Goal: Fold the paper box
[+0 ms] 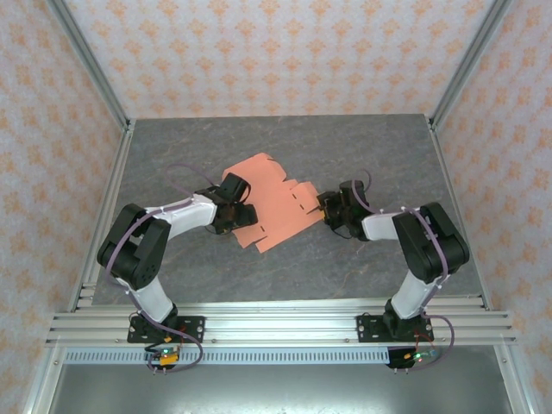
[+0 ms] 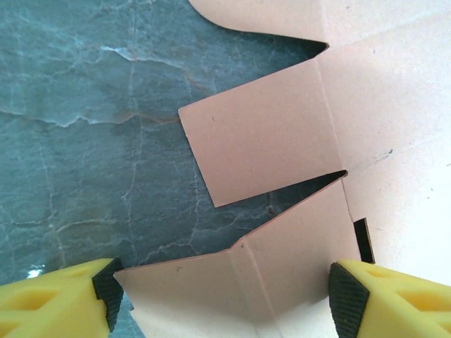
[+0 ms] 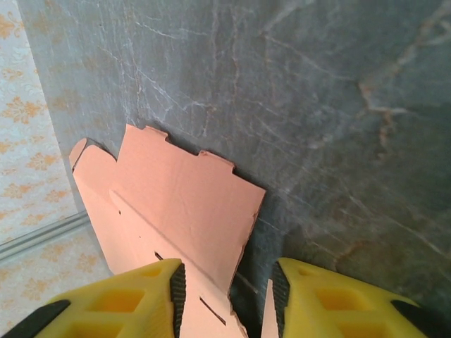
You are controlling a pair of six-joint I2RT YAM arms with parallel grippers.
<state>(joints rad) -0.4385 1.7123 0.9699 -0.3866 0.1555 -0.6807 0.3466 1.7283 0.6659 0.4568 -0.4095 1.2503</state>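
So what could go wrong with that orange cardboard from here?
1. The cardboard sheet is thin and nothing pins it to the table; a push could slide it rather than crease it.
2. The left pincer is closing around a half-raised flap; closing off the crease might crumple it.
3. The right pincer has just the sheet's edge between its fingers, so it could slip off.
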